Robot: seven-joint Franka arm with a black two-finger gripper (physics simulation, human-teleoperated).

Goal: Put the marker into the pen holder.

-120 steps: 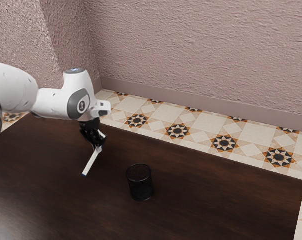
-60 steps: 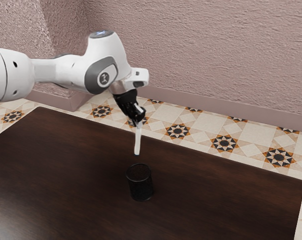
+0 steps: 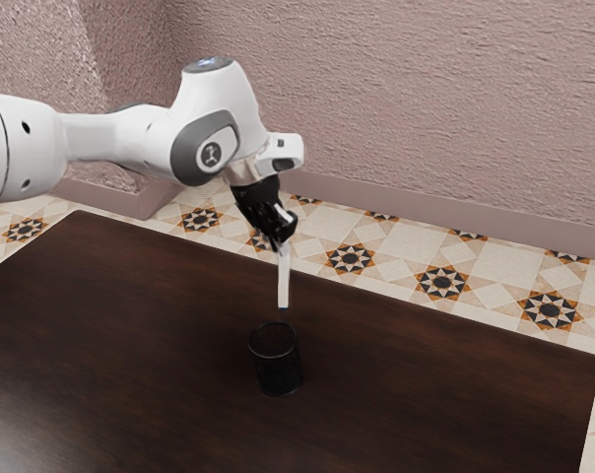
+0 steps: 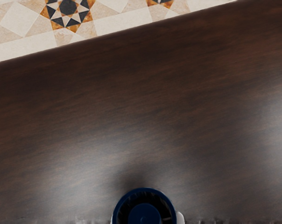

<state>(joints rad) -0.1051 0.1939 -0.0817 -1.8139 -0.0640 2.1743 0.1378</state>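
White marker with a blue tip [image 3: 284, 282], gripped between the fingers of the black two-finger gripper [image 3: 284, 237], now hangs straighter, slightly further toward the exterior view's right. Below stands the black cylindrical pen holder [image 3: 278, 374] on a dark wooden table [image 3: 426, 384]; lowering probably comes next.

1. Marker [image 3: 284, 278], centre of exterior frame: white barrel, blue at lower tip; wrist view gives its end as a deep blue ring, black within, blue disc in the middle.
2. Pen holder [image 3: 279, 376], lower centre: black.
3. Gripper [image 3: 282, 239]: black.
4. Arm [image 3: 217, 97], upper left: white, grey panels.
5. Table [image 3: 130, 325], lower frame: dark brown, streaked wood grain, greyish sheen at lower left.
6. Floor [image 3: 396, 258], right: cream and beige tiles, eight-pointed stars in black, orange, cream.
7. Wall [image 3: 396, 99], top: dusty pink; baseboard [image 3: 376, 203] mauve-brown.
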